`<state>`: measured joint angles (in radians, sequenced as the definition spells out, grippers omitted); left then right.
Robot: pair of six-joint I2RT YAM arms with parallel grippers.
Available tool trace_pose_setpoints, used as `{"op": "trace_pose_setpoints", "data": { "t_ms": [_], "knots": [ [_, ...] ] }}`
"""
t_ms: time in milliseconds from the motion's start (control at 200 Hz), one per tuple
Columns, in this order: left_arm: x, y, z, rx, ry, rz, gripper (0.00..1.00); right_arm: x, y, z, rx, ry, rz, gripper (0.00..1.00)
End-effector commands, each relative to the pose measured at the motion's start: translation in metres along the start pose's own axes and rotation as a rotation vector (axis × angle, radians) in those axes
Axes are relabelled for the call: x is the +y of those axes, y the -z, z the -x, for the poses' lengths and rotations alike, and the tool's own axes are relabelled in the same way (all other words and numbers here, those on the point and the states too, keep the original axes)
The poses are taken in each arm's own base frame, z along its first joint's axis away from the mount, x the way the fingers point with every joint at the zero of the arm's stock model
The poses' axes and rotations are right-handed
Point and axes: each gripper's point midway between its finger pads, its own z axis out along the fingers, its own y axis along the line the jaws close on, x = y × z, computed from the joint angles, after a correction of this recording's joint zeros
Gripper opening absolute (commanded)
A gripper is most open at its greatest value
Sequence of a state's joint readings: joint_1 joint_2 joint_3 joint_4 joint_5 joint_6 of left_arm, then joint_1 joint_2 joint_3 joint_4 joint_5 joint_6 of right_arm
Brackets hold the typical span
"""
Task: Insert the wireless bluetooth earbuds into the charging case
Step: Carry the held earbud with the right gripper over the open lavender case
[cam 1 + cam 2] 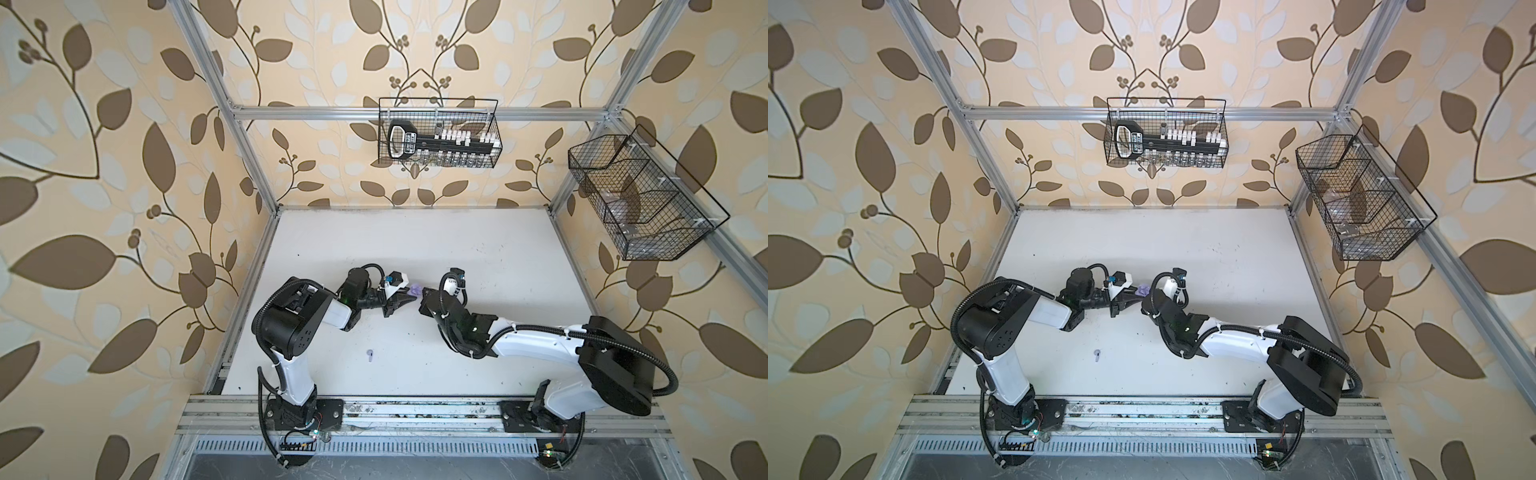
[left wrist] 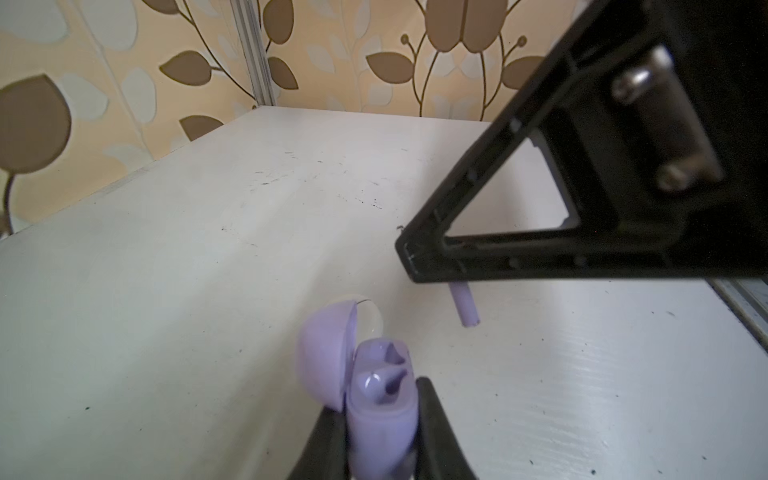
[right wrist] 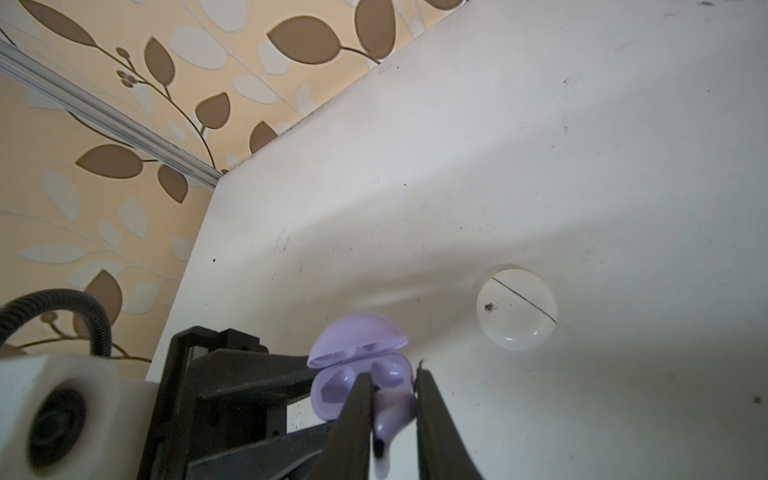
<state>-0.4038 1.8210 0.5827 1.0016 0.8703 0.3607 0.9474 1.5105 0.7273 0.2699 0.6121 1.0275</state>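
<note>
Left jaws were clamped on the open case (image 2: 380, 415), steadying it. An earbud (image 2: 466, 306) was gripped by right jaws for seating.

White scuffed table (image 1: 478, 249), one lavender earbud (image 1: 369, 355) lying loose near its front, closed white case (image 3: 516, 309) resting on it

No lettering can be read for certain. The white round case (image 3: 516, 309), lying on the tabletop (image 3: 540, 166) near the right tool (image 3: 392, 374) but clear of it, carries a small dark printed mark beside its lid seam, too tiny and blurred to make out. The black handled object (image 1: 436, 143) in the wire basket (image 1: 457, 164), far beyond both tools, bears pale label panels by its handle; their characters are illegible.
</note>
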Motion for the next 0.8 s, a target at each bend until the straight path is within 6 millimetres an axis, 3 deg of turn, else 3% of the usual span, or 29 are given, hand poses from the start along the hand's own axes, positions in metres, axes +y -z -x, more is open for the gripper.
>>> {"op": "trace_pose_setpoints", "data": {
  "t_ms": [0,795],
  "knots": [
    [0.011,0.003,0.012,-0.046,-0.017,0.033,0.01,-0.003,-0.007,0.002,-0.047,-0.025,-0.002,0.2],
    [0.021,0.008,0.015,-0.077,0.02,0.05,0.01,0.008,-0.031,0.013,-0.151,-0.108,0.062,0.2]
  ]
}}
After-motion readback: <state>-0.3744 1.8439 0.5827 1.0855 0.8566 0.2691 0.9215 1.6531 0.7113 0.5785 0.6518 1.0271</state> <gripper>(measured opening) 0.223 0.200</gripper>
